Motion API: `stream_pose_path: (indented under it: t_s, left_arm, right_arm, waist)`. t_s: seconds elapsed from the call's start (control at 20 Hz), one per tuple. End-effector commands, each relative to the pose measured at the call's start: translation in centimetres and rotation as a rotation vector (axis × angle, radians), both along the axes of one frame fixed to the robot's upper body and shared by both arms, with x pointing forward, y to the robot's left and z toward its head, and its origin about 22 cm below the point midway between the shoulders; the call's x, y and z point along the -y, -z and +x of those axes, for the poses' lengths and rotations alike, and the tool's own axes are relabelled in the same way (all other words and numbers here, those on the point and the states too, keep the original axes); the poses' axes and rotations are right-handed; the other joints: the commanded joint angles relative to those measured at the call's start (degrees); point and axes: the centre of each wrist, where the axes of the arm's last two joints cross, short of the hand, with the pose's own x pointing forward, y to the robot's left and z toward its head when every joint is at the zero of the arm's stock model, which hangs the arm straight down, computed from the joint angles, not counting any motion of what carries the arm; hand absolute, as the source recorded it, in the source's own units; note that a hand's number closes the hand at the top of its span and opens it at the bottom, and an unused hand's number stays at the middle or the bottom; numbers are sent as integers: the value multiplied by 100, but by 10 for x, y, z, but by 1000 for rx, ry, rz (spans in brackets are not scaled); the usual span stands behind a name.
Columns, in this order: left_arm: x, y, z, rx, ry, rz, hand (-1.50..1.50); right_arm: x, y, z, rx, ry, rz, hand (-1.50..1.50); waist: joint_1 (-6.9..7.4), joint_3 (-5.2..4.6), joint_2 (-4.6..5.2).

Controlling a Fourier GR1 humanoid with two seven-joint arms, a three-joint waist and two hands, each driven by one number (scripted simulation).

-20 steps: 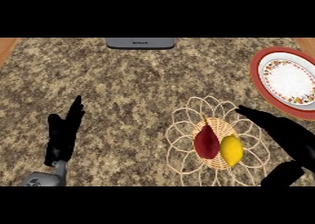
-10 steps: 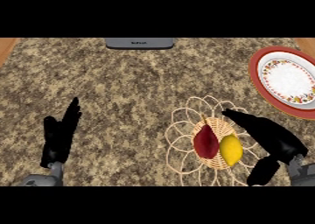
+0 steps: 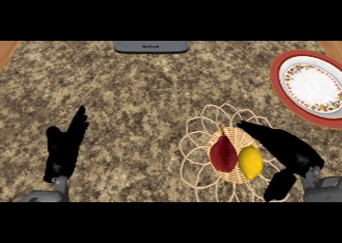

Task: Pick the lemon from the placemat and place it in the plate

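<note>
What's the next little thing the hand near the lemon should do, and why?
Probably ease the right hand down and slightly left, so that its fingers can curl round the lemon. That hand is open, just right of the lemon, which lies on the placemat against a red item, not yet in the plate.

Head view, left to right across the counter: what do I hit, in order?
left hand → grey object at the far edge → dark red item → lemon → plate. The right hand is left out: it spans lemon and plate.
</note>
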Motion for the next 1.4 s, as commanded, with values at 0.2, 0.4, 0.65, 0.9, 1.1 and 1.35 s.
stream_pose_path:
  t_s: [0.2,0.4,0.65,0.9,1.1,1.35]
  left_arm:
    - [21,-2,2,-3,0,-7,0]
    - [3,-1,4,-11,22,-7,0]
    - [4,-8,5,-3,1,12,0]
    - [-7,-6,-4,-1,1,5,0]
    - [-4,6,1,0,-10,13,0]
    - [-1,-4,-1,1,19,4,0]
  right_arm:
    - [-13,23,-6,-21,-1,-13,-150]
    - [8,41,12,-58,-3,-16,-150]
    - [10,22,-4,43,-80,-25,150]
    - [8,30,22,110,-77,-24,150]
    - [1,27,-5,232,0,-44,150]
    - [12,11,64,375,265,-77,150]
  waist:
    - [-6,0,1]
    - [4,1,6]
    - [-22,1,-2]
    - [4,1,1]
    - [-48,-1,-6]
    - [124,6,30]
